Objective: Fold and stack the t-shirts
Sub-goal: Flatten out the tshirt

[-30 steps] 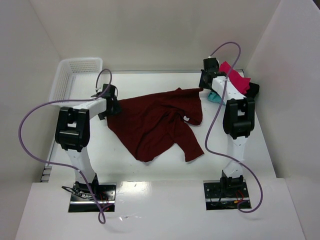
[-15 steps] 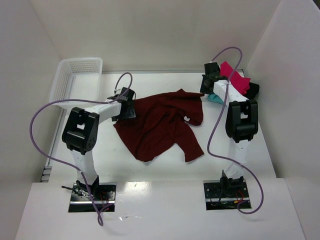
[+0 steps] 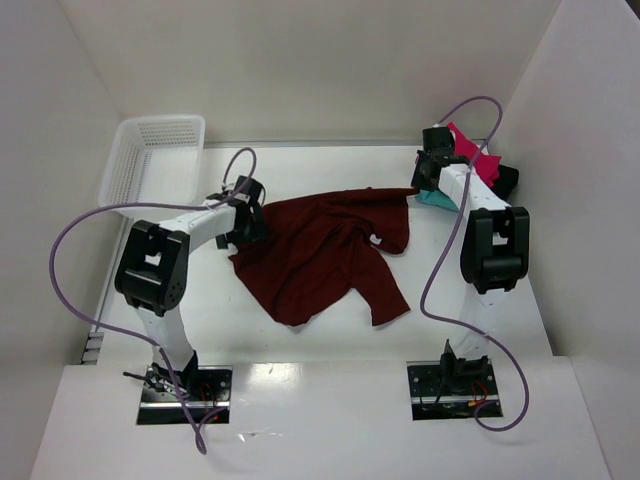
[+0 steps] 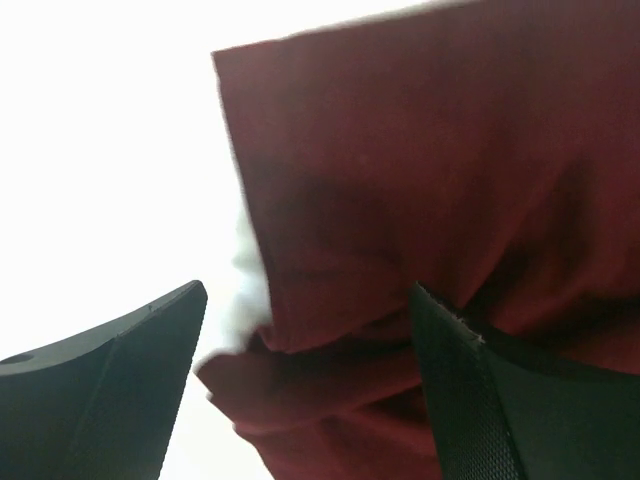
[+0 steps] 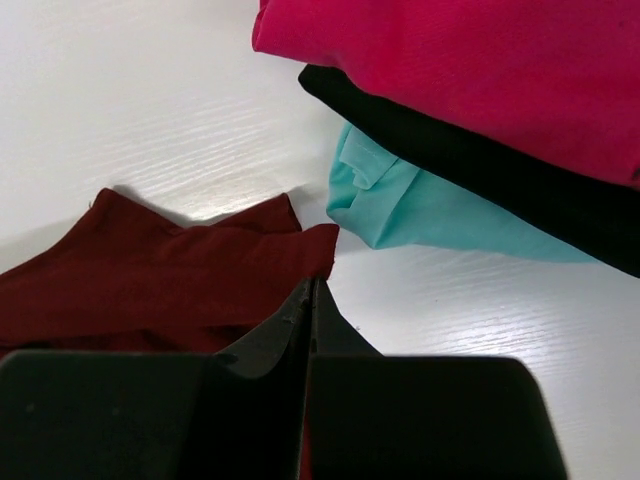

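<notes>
A large dark maroon t-shirt point(image 3: 320, 250) lies crumpled and spread in the middle of the table. My left gripper point(image 3: 247, 212) is at its left edge, and in the left wrist view it is open point(image 4: 310, 335) with a fold of the maroon cloth point(image 4: 420, 150) between the jaws. My right gripper point(image 3: 424, 186) is shut point(image 5: 313, 292) on the shirt's far right corner point(image 5: 150, 290). Just beyond it lies a stack: a folded pink-red shirt point(image 5: 480, 70) on a black one point(image 5: 480, 165) on a teal one point(image 5: 430, 215). The stack also shows in the top view point(image 3: 470, 155).
A white plastic lattice basket point(image 3: 150, 150) stands at the back left. White walls enclose the table on three sides. Purple cables loop off both arms.
</notes>
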